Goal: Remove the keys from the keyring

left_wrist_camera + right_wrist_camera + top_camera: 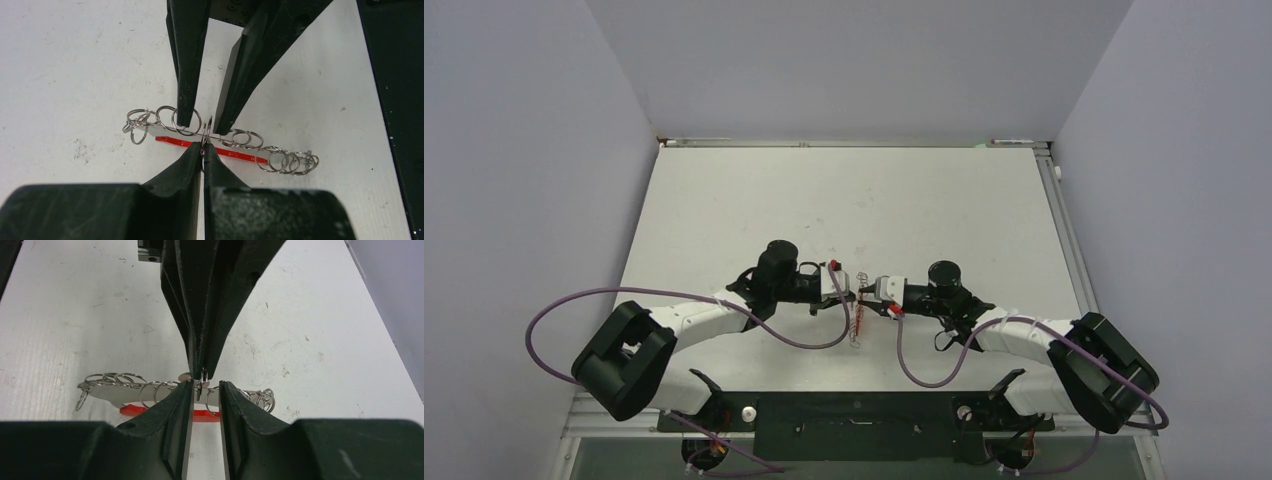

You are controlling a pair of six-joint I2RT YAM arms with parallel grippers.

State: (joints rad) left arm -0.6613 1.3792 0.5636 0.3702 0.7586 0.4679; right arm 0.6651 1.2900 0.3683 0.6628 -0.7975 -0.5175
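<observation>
The keyring is a thin metal ring standing upright over a bright red strap, among a row of several linked silver rings. Flat silver-grey metal, the keys, lies along behind those rings. My left gripper is shut on the lower edge of the upright ring. My right gripper faces it from the other side, open, one finger on each side of that ring and apart from it. In the top view the left gripper and right gripper meet tip to tip above the red strap.
The white table has scuffed patches. Grey walls close it in on three sides. Purple cables loop from both arms near the front edge, beside the black base rail.
</observation>
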